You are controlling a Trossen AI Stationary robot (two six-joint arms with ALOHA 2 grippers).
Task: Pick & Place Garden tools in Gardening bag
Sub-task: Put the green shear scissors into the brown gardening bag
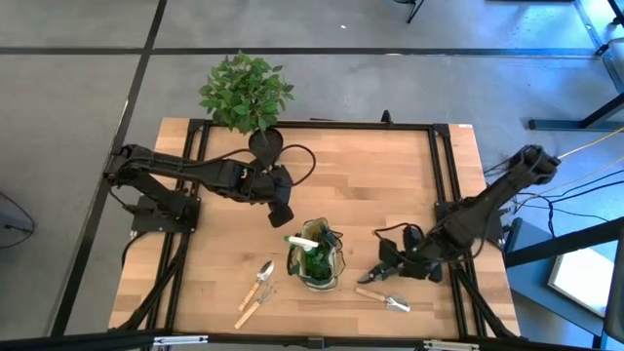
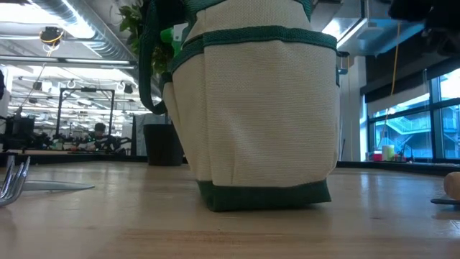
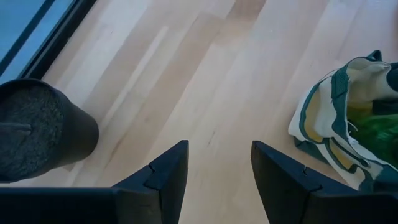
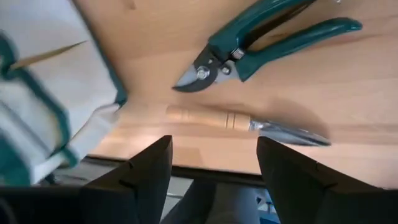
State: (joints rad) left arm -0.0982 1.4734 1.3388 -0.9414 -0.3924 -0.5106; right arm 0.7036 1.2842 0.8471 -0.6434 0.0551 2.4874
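Pruners (image 4: 261, 38) show clearly beyond right gripper's pincers.

Table (image 1: 370, 185): holds all the things; the left arm comes in from its left side, the right arm from its right side.
Bag (image 1: 315, 261): stands near the front edge, about the middle of the table.
Spray bottle (image 1: 310, 255): inside the bag, its top sticks out.
Trowel (image 1: 261, 280) and fork (image 1: 255, 305): lie side by side on the table, just left of the bag.
Pruners (image 4: 261, 40): lie on the table, right of the bag.
Second trowel (image 1: 382, 299): lies right of the bag, in front of the pruners, close to them.
Plant pot (image 1: 265, 144): at the back edge, behind the bag and well apart from it.
Left gripper (image 1: 283, 212): over the table, between the plant pot and the bag.
Right gripper (image 1: 388, 265): over the pruners.
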